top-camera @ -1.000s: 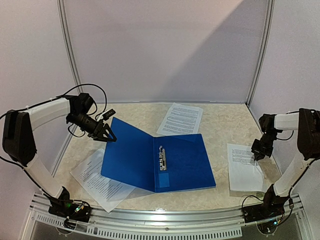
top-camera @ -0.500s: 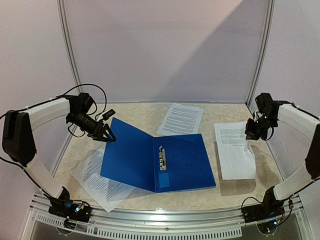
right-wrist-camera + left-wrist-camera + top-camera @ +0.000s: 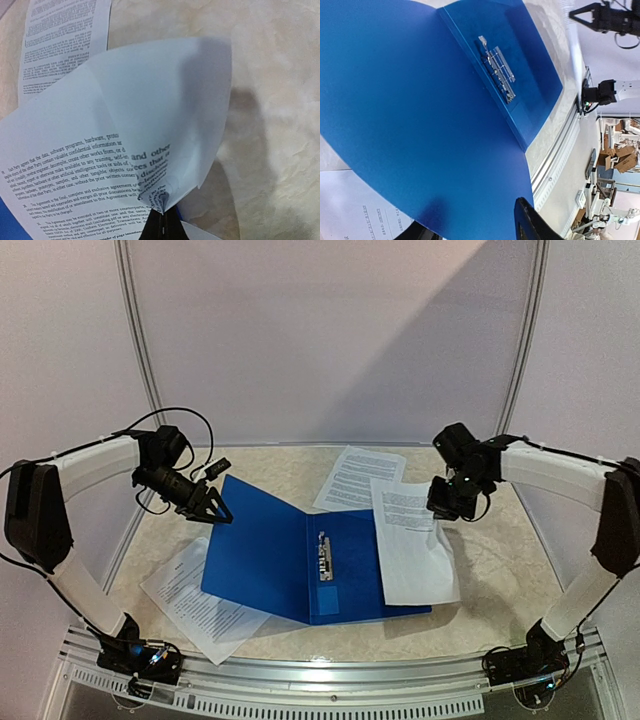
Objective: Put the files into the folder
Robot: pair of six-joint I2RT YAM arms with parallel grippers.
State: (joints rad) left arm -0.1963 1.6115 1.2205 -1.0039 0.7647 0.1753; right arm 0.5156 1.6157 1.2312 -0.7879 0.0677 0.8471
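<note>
The dark-blue folder (image 3: 310,560) lies open, with its metal clip (image 3: 324,558) along the spine. Its left cover is tilted up at the far corner. My left gripper (image 3: 215,508) is open at that raised corner, and its fingers (image 3: 530,222) stand wide apart across the cover's edge (image 3: 420,125). My right gripper (image 3: 445,502) is shut on the right edge of one printed sheet (image 3: 410,550). That sheet hangs curled over the folder's right half. In the right wrist view the pinched sheet (image 3: 100,150) bunches at the shut gripper (image 3: 161,220).
A second printed sheet (image 3: 357,477) lies flat behind the folder and also shows in the right wrist view (image 3: 65,40). A third sheet (image 3: 195,600) lies partly under the folder's left cover. White walls enclose the beige table (image 3: 500,540) on three sides, and a metal rail (image 3: 330,675) runs along the near edge.
My right gripper has carried its sheet from the table's right side leftwards until it hangs over the folder's right half. The left arm and the folder have not moved.
</note>
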